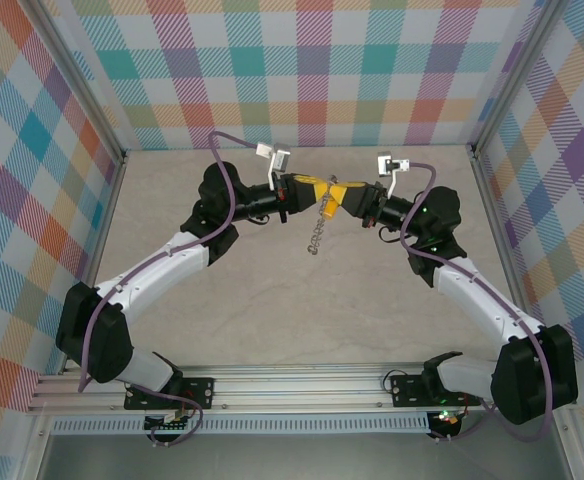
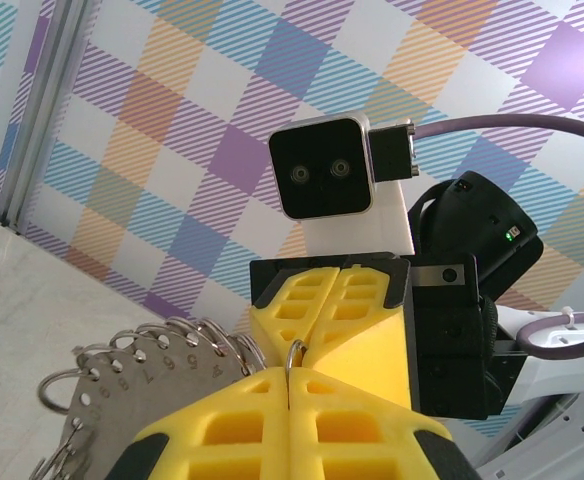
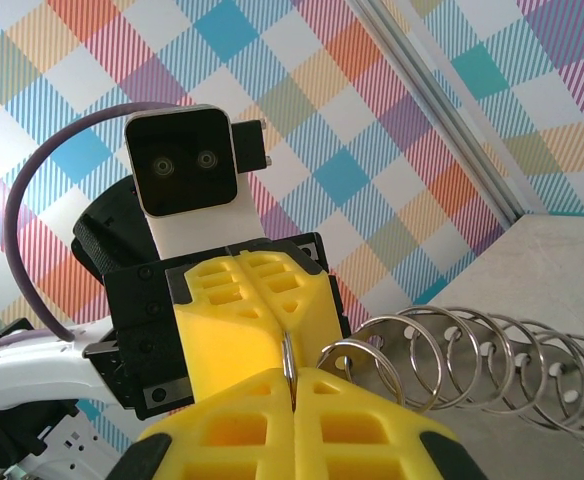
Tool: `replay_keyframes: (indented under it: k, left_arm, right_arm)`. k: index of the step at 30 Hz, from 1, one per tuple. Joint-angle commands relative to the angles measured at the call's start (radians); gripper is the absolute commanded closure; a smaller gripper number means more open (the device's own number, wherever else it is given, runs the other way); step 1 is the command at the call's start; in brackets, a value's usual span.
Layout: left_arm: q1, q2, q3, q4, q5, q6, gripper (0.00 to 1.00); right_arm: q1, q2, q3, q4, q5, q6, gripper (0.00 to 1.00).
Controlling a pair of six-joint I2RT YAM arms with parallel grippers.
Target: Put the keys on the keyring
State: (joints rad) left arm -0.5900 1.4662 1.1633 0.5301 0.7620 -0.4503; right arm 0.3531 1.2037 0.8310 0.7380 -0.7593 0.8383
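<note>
1. Your left gripper (image 1: 321, 189) has its yellow fingers (image 2: 222, 430) pressed together, with a thin silver loop of the keyring (image 2: 294, 356) standing in their seam.
2. Your right gripper (image 1: 340, 191) also has its fingers (image 3: 362, 425) pressed together. They meet the left ones tip to tip, and the same loop sits in their seam.
3. In your wrist views, more of the keyring's silver rings bunch just beside the fingertips, along with a numbered metal plate (image 2: 122, 385).
4. From above, a small yellow-orange piece hangs just below the fingertips. It looks like the key (image 1: 325, 209), but it is too small for you to be sure.
5. The rest of the keyring dangles beneath it, clear of the tabletop (image 1: 272, 320).
6. Both grippers are raised near the middle of the tabletop's far edge.
</note>
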Motion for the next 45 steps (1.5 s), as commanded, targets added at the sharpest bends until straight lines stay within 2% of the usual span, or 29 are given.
replay_keyframes:
  k: [1, 6, 11, 13, 17, 24, 31, 35, 37, 45]
  left_arm:
    - [0.004, 0.001, 0.050, 0.048, 0.017, -0.002, 1.00]
    - [0.007, -0.022, 0.091, -0.129, -0.053, 0.069, 0.99]
    - [0.039, -0.064, 0.111, -0.226, -0.076, 0.124, 0.76]
    - [0.056, -0.078, 0.120, -0.259, -0.071, 0.142, 0.71]
    - [0.092, -0.094, 0.155, -0.344, -0.032, 0.191, 0.63]
    - [0.116, -0.015, 0.336, -0.667, 0.119, 0.379, 0.55]
    - [0.133, 0.116, 0.501, -0.921, 0.228, 0.503, 0.54]
    - [0.144, 0.183, 0.576, -1.016, 0.294, 0.545, 0.61]
    - [0.145, 0.212, 0.607, -1.064, 0.320, 0.571, 0.68]
    - [0.146, 0.268, 0.637, -1.095, 0.365, 0.570, 0.72]
  right_arm:
    - [0.004, 0.007, 0.037, -0.014, 0.019, -0.017, 1.00]
    - [0.003, -0.014, 0.073, -0.193, 0.025, -0.112, 1.00]
    - [-0.018, 0.000, 0.137, -0.383, -0.043, -0.226, 1.00]
    - [-0.030, 0.008, 0.155, -0.433, -0.072, -0.261, 1.00]
    - [-0.051, 0.031, 0.186, -0.508, -0.130, -0.324, 1.00]
    - [-0.067, 0.117, 0.286, -0.643, -0.266, -0.439, 1.00]
    - [-0.072, 0.199, 0.359, -0.695, -0.370, -0.485, 1.00]
    - [-0.076, 0.220, 0.378, -0.698, -0.390, -0.487, 1.00]
    - [-0.077, 0.227, 0.384, -0.698, -0.394, -0.487, 1.00]
    - [-0.077, 0.245, 0.386, -0.674, -0.398, -0.473, 1.00]
